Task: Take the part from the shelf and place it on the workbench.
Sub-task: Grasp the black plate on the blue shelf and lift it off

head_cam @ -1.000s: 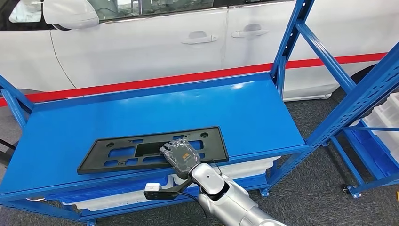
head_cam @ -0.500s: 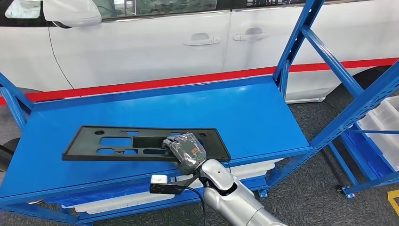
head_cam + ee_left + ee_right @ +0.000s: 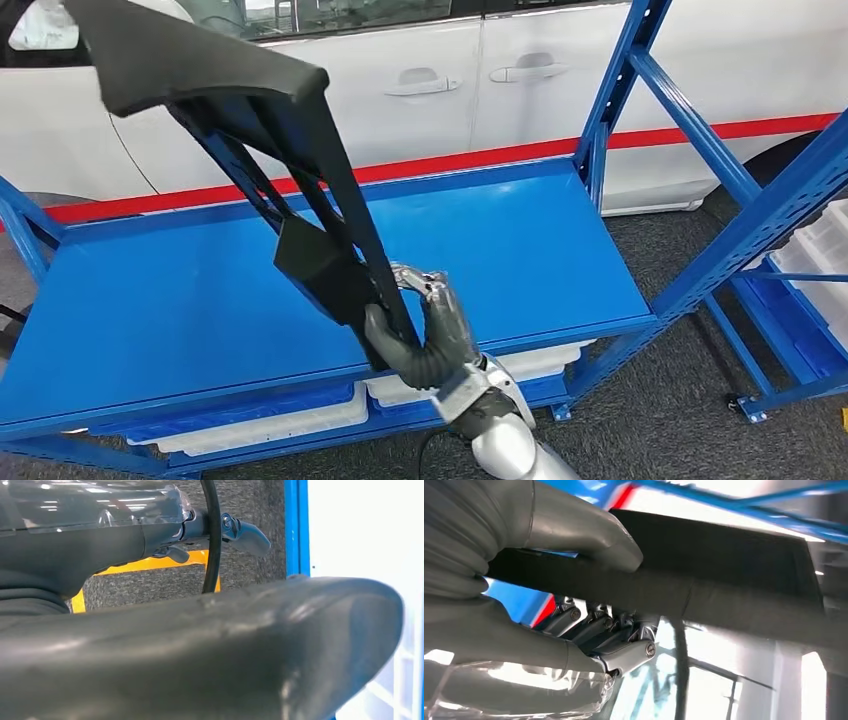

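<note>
I am gripping the part [image 3: 300, 160] with the right hand [image 3: 425, 335] wrapped around 1 bar near its lower end, holding it tilted above the blue shelf [image 3: 520, 240]. It is looking stiff and light but long, so this end grip is likely leaving it prone to swinging. I cannot tell the left hand's [image 3: 90, 530] state.

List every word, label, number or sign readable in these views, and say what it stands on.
None can be read.
The black part held by the right hand shows no lettering.
The blue shelf bears no label.
The white car behind shows door handles and a red stripe, no badge or plate.
The left hand and the yellow floor marking carry no text.
</note>
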